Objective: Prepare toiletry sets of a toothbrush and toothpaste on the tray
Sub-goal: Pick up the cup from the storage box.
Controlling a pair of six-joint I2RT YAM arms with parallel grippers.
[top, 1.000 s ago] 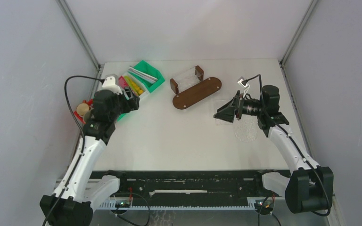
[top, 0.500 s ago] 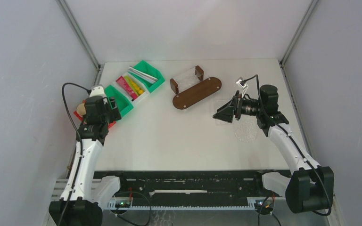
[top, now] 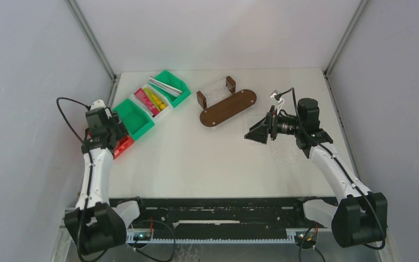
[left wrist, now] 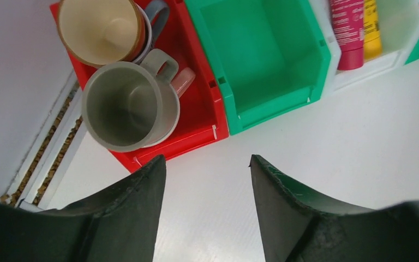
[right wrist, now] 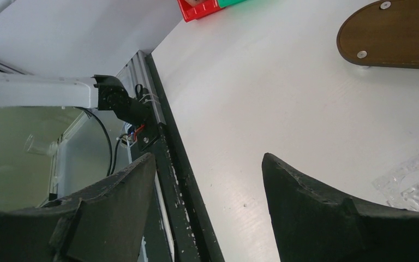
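- Your left hand (left wrist: 205, 203) is spread wide with nothing between its fingers. It hangs over bare tabletop (top: 196, 158), just below the red bin (left wrist: 195, 52) in the wrist view.
- In that bin, at the upper left of the frame, a grey mug (left wrist: 125, 106) stands upright on top of a pink-handled one. A tan cup (left wrist: 101, 27) touching it is nested in another mug.
- To the right is an empty green bin (left wrist: 262, 49), then a white bin (left wrist: 401, 30) holding a red tube (left wrist: 346, 33) and a yellow tube (left wrist: 372, 24). The red tube has print on it, too small to read.
- Seen from overhead, the left arm runs almost straight up the left edge, with the wrist turned toward the bins.
- Your right hand (right wrist: 207, 191) is also spread and holds nothing.
- The right arm climbs from the lower right, bent at the elbow, and the hand points left, level above the tabletop.
- A clear textured sheet (top: 285, 150) lies beneath it.
- The wooden tray (top: 228, 107) is at centre top, apart from both hands, with nothing set on it.
- The toothbrushes (top: 166, 85) lie in the farthest green bin.
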